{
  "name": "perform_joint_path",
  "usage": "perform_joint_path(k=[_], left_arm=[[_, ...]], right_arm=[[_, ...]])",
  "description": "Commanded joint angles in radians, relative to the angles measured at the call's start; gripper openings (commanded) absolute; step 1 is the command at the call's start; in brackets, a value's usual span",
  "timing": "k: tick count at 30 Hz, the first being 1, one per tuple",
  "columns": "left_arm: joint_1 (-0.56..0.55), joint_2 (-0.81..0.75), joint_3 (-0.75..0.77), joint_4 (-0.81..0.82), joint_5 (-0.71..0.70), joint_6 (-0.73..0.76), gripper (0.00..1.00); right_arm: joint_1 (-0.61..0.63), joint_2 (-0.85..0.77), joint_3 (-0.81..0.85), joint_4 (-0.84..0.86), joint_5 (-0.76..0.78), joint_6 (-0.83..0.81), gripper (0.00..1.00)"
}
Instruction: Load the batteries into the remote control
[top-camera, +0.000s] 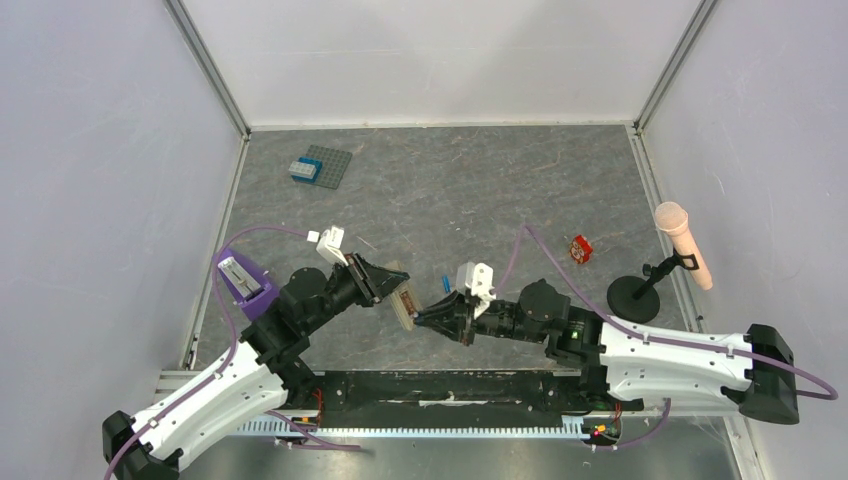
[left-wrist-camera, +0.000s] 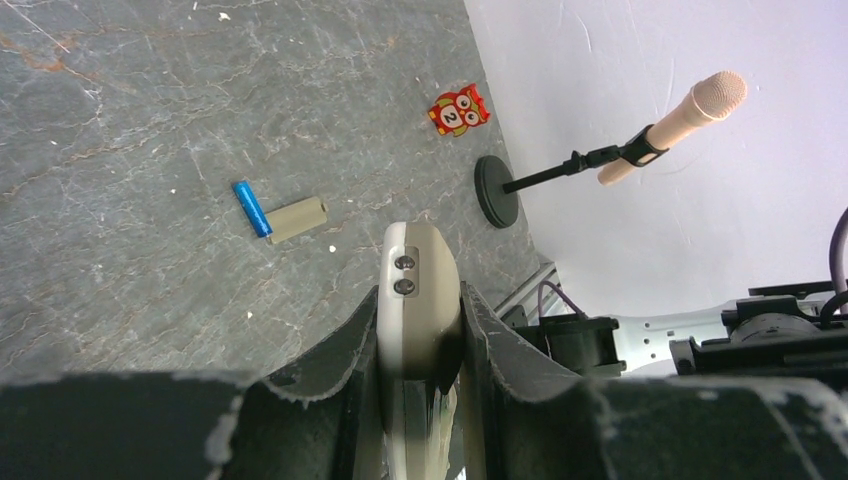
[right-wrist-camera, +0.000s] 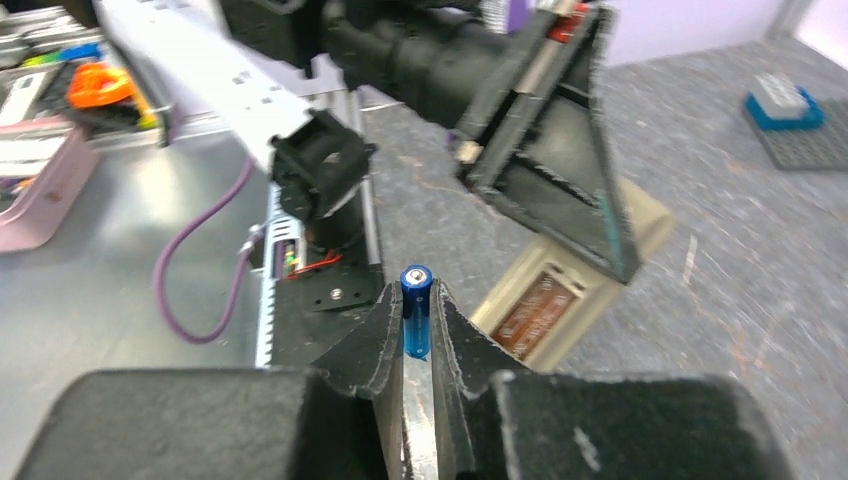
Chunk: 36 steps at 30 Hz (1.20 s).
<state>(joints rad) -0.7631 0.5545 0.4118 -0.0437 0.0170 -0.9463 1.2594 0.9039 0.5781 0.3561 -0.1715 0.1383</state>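
Note:
My left gripper (top-camera: 385, 285) is shut on one end of the white remote control (top-camera: 404, 302) and holds it above the table. In the left wrist view the remote (left-wrist-camera: 418, 330) is clamped between the fingers. In the right wrist view its back faces me with the tan and brown recess (right-wrist-camera: 530, 312) open. My right gripper (right-wrist-camera: 417, 300) is shut on a blue battery (right-wrist-camera: 416, 312), held upright just right of the remote (right-wrist-camera: 590, 270). In the top view the right gripper (top-camera: 432, 316) is close beside the remote. A second blue battery (left-wrist-camera: 252, 207) lies on the table next to a tan cover (left-wrist-camera: 297, 219).
A red-and-white owl piece (top-camera: 580, 249) lies to the right. A microphone (top-camera: 682, 243) on a black round stand (top-camera: 633, 298) is near the right wall. A blue brick on a grey studded plate (top-camera: 320, 166) sits at the back left. A purple block (top-camera: 245, 283) is by the left arm.

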Motion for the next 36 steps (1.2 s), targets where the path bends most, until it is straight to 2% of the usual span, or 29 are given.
perform_joint_path(k=[1, 6, 12, 27, 36], left_arm=[[0.001, 0.001, 0.008, 0.07, 0.034, 0.008, 0.02], [0.001, 0.002, 0.02, 0.07, 0.054, -0.01, 0.02], [0.001, -0.002, 0.032, 0.065, 0.049, -0.014, 0.02], [0.001, 0.012, 0.044, 0.077, 0.057, -0.022, 0.02], [0.001, 0.007, 0.044, 0.081, 0.055, -0.025, 0.02]], right_arm=[[0.0, 0.059, 0.093, -0.057, 0.233, 0.076, 0.03], [0.0, 0.119, 0.109, -0.036, 0.298, 0.138, 0.03], [0.001, 0.166, 0.131, -0.042, 0.385, 0.121, 0.03], [0.001, 0.228, 0.137, -0.036, 0.377, 0.154, 0.03], [0.001, 0.254, 0.135, -0.077, 0.428, 0.184, 0.03]])
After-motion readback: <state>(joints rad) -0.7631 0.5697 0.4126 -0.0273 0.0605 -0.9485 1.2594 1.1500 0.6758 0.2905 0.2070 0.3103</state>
